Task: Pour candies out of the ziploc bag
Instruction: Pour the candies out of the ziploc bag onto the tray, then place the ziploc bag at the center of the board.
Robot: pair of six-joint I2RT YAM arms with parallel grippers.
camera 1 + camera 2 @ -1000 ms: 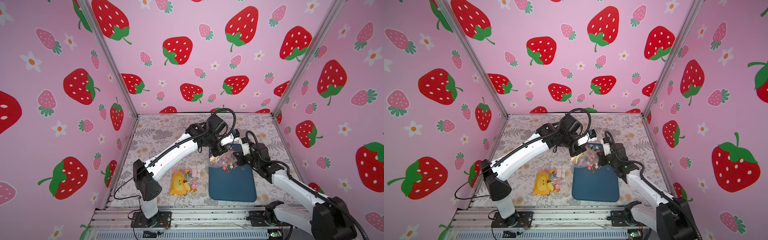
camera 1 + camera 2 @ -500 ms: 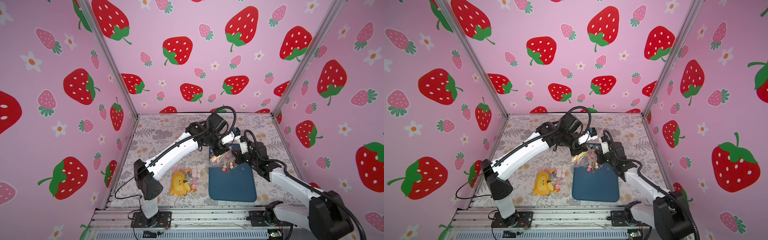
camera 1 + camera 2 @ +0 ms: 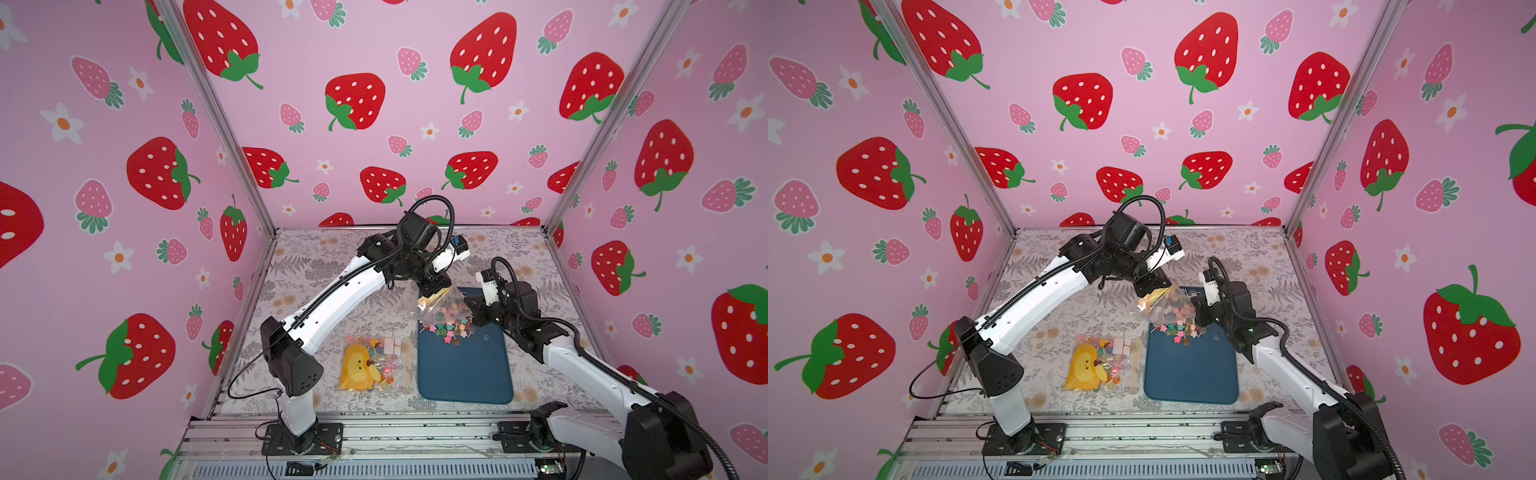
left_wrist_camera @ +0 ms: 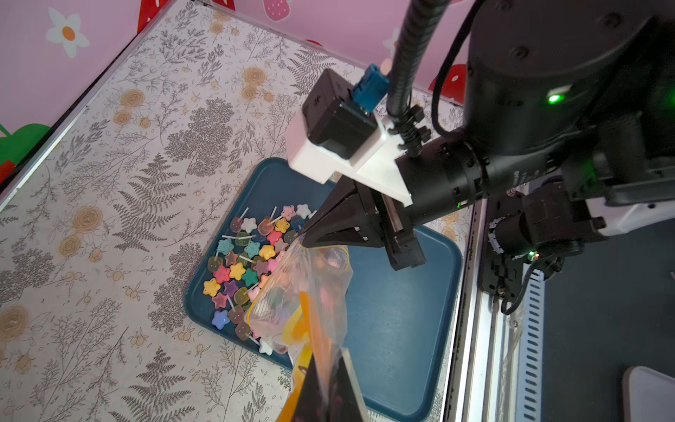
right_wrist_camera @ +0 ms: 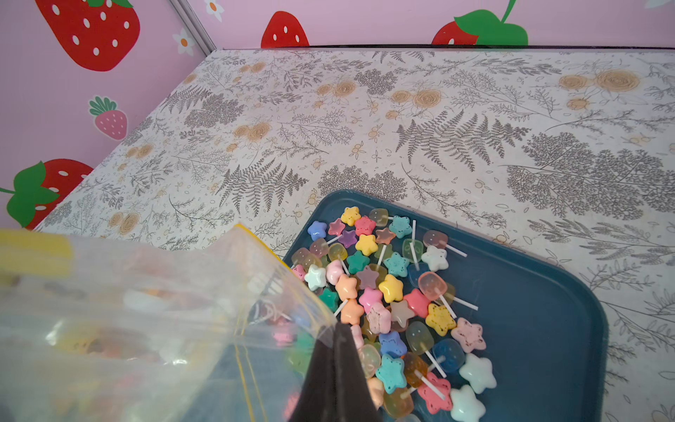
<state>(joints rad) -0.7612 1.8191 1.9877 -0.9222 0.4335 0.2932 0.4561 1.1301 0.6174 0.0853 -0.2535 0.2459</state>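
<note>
Around me stand pink walls (image 3: pixel 374 50) printed with red strawberries and white flowers, at nine, twelve and three o'clock. Aluminium posts (image 3: pixel 223 124) mark the far corners. My table (image 3: pixel 316 257) wears grey ferns and tan blossoms.

Bright, even light — blurry ziploc bag (image 5: pixel 109 310)

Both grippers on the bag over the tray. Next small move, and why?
Probably let go of the ziploc bag with the right gripper, then carry it away to the left with the left one: left gripper and right gripper are shut on it above the blue tray, many candies already lie there, and their colours show through the emptied bag.
</note>
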